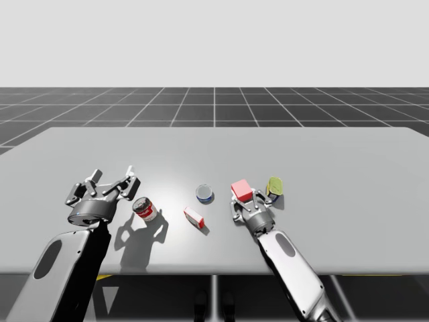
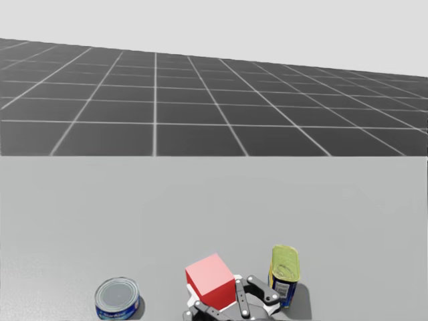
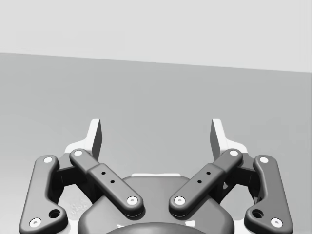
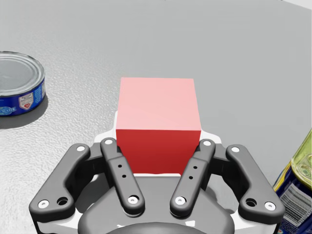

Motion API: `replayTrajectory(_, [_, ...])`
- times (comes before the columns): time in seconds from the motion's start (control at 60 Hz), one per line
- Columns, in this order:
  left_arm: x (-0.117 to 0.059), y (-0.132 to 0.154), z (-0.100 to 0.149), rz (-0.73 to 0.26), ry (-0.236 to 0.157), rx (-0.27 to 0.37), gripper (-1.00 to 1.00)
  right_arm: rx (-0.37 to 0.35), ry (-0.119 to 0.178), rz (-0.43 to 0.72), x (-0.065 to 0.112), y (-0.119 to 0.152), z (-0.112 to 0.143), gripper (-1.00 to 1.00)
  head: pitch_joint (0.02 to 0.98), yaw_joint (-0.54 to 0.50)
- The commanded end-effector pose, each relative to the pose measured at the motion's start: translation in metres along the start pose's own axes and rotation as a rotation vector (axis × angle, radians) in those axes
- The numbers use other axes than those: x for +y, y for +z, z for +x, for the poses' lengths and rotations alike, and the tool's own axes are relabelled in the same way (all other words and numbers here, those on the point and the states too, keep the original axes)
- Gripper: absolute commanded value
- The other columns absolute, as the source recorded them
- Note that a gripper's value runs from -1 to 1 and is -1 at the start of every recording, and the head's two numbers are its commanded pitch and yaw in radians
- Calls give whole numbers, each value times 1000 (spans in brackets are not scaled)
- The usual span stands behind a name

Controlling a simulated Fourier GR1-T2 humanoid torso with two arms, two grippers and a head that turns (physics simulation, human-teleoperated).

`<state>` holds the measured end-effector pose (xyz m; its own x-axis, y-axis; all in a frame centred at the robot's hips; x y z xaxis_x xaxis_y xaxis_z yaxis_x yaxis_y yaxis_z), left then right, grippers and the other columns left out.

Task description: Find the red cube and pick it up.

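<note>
The red cube [image 4: 157, 127] sits between the fingers of my right gripper [image 4: 158, 132], whose pads press it from both sides, so the gripper is shut on it. In the high view the red cube [image 1: 241, 190] is right of the table's middle, at the tip of my right gripper [image 1: 245, 200]. The head view shows the cube [image 2: 210, 281] slightly tilted above the dark finger links. My left gripper [image 1: 114, 176] hovers open at the table's left with nothing between its fingers [image 3: 95, 139].
A yellow-topped can [image 1: 274, 187] stands just right of the cube. A flat blue can [image 1: 205, 194], a small red-and-white box [image 1: 194, 217] and a red-and-white can [image 1: 145, 209] lie between my arms. The grey table [image 1: 214, 147] stretches far behind.
</note>
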<state>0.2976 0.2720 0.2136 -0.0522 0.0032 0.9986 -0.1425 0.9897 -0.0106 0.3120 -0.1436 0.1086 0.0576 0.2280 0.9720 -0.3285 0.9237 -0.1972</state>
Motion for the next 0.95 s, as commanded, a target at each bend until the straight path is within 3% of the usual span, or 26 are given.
replayTrajectory(0.017, [0,0,0,0,0,1,-1000,43,-33,-117,-6,4,-15,1000,423,-188])
replayTrajectory(0.133, [1,0,0,0,1,1,-1000,22,-57,-113,-7,7,-6,1000,419,-187])
replayTrajectory(0.233, [1,0,0,0,2,1,-1000,-10,-59,-119,-7,10,3,1000,416,-187])
replayTrajectory(0.3, [1,0,0,1,2,0,-1000,-48,-43,-128,-7,14,15,1000,414,-188])
replayTrajectory(0.617, [0,-1,0,1,0,0,-1000,-232,-82,-148,-12,41,87,1000,394,-203])
replayTrajectory(0.783, [0,-1,0,0,0,-1,-1000,-331,-85,-167,-16,56,129,1000,382,-211])
replayTrajectory(0.95, [0,0,1,-4,10,2,-1000,-430,-70,-197,-22,71,169,1000,379,-210])
